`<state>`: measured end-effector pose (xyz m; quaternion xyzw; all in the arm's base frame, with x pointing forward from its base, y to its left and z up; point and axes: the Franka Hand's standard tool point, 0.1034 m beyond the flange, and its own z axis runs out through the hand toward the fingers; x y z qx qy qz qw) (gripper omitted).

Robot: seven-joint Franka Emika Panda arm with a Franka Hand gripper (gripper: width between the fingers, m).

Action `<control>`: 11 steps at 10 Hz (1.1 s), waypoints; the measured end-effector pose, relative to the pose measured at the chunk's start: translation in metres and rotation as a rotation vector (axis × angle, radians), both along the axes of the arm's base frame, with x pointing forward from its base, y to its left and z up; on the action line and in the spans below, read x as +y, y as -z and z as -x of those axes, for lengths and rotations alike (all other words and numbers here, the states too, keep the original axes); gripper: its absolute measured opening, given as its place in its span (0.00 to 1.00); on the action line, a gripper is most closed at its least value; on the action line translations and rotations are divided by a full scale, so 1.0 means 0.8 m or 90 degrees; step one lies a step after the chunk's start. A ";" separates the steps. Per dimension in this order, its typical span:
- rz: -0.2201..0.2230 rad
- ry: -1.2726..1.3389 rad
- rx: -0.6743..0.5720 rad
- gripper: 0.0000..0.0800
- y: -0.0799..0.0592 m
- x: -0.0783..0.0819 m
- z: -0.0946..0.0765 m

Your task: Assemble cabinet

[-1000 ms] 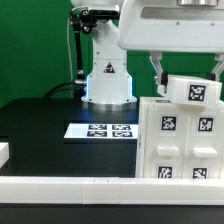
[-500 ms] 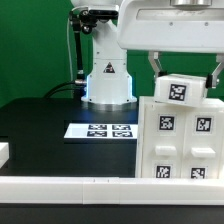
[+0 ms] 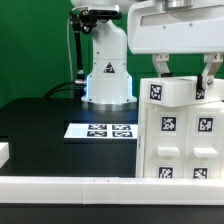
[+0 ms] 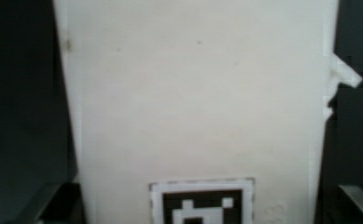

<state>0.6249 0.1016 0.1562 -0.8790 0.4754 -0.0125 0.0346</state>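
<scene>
The tool (image 3: 183, 78) hung straight above the cabinet (image 3: 185, 135), its two fingers (image 3: 160, 68) spread wide to either side of a small white tagged block (image 3: 175, 92) that sat on the cabinet's top; the pads pressed on that block, so it was held. The cabinet itself stood directly beneath the tool on the black table (image 3: 40, 135), a large white shell with square tags on the face toward the exterior camera. The marker board (image 3: 100, 130) lay flat on the table, beside the cabinet and off to one side of the tool. The likely trouble from here was a skewed part: if the fingers pushed off-centre, the block could tilt, jam, or slide off the cabinet's top. A loose hold could also let it twist. Much was hidden: the cabinet ran out of the exterior view, so its far side and base went unseen, and the wrist view showed only a blurred white face (image 4: 196, 100) with one tag (image 4: 204, 203), the fingertips being dark smudges at its corners.
</scene>
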 end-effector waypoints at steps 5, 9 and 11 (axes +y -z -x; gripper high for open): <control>-0.069 0.405 0.010 0.69 0.001 -0.002 -0.004; -0.076 0.436 0.014 0.79 0.003 0.001 -0.003; -0.072 0.400 0.025 0.81 -0.003 0.005 -0.002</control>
